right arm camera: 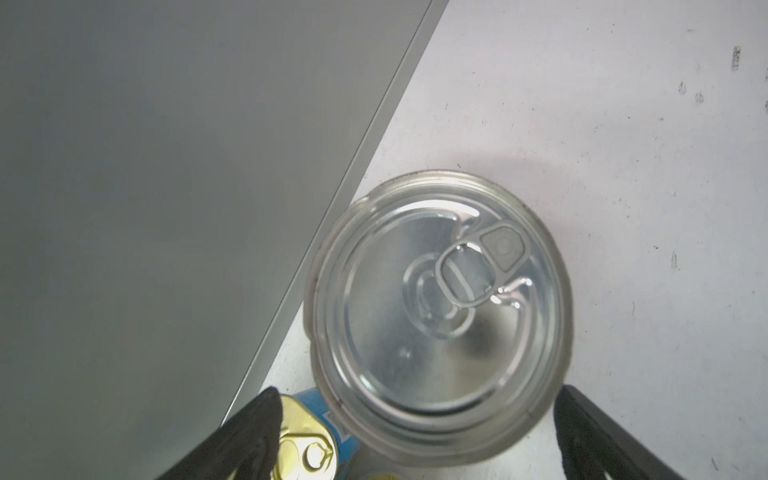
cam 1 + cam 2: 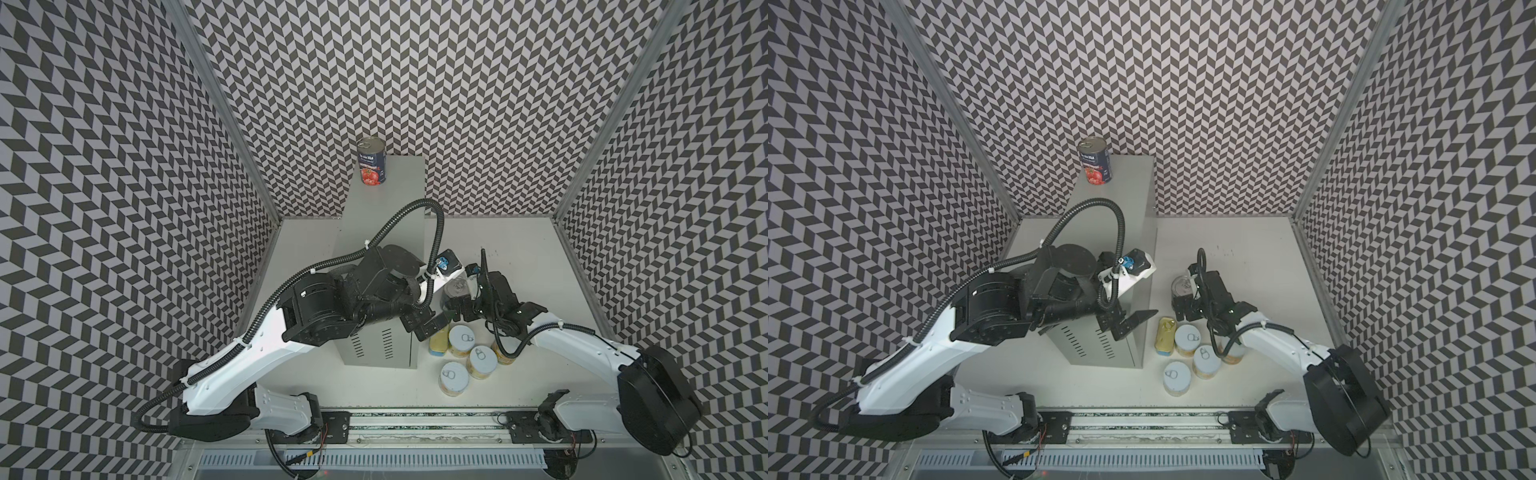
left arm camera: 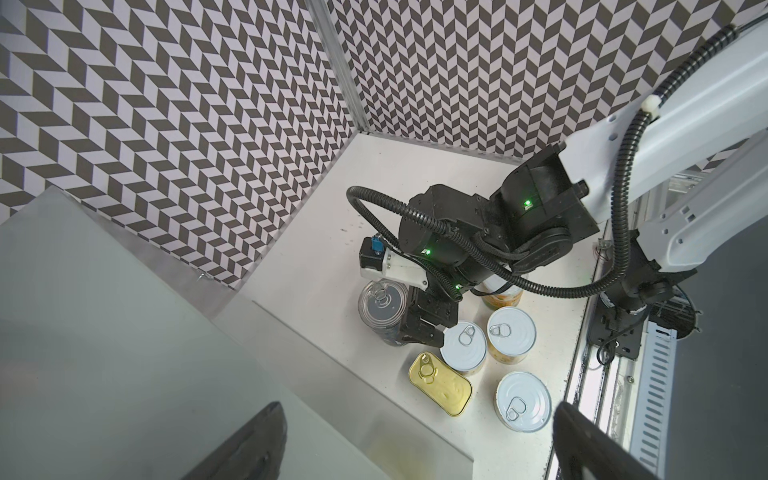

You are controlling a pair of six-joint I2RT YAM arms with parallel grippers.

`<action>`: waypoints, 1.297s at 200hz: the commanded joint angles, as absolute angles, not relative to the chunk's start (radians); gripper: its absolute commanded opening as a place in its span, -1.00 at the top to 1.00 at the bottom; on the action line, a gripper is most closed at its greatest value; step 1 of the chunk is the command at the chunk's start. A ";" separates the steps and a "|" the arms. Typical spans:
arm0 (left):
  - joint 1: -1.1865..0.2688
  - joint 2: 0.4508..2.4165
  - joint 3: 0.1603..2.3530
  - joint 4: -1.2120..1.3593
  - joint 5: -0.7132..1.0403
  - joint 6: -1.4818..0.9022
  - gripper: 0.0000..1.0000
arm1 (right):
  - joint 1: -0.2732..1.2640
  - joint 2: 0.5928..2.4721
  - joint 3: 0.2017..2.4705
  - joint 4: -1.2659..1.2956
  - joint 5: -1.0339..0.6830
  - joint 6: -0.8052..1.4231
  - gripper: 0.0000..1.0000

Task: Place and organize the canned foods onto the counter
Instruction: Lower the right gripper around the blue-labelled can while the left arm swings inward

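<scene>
One tall blue-labelled can stands at the far end of the grey counter. A second tall can stands on the table beside the counter. My right gripper hangs open just over its silver lid, a finger on either side. Nearer the front are the gold SPAM tin and several short white-lidded cans. My left gripper is open and holds nothing, above the counter's front right corner.
The patterned walls close in three sides. The white tabletop lies to the right of the counter. The right arm covers part of one short can. A rail runs along the front edge.
</scene>
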State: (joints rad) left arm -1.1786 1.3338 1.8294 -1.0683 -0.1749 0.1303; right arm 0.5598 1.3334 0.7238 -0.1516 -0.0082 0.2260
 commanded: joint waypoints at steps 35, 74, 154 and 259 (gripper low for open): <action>-1.187 1.362 1.861 -1.055 -0.192 0.154 -1.00 | 0.560 1.396 0.773 -0.033 0.044 0.222 -0.99; -1.191 1.362 1.859 -1.040 -0.194 0.168 -1.00 | 0.559 1.443 0.795 -0.004 0.060 0.218 -1.00; -1.191 1.371 1.838 -1.021 -0.195 0.176 -1.00 | 0.559 1.499 0.827 0.011 0.091 0.216 -0.85; -1.181 1.378 1.793 -0.943 -0.308 0.177 -1.00 | 0.560 1.469 0.863 -0.001 0.104 0.192 -0.43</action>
State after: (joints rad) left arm -1.1843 1.3762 1.8122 -0.9878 -0.2584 0.1669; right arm 0.5598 1.4982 0.8165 -0.0532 0.0868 0.2028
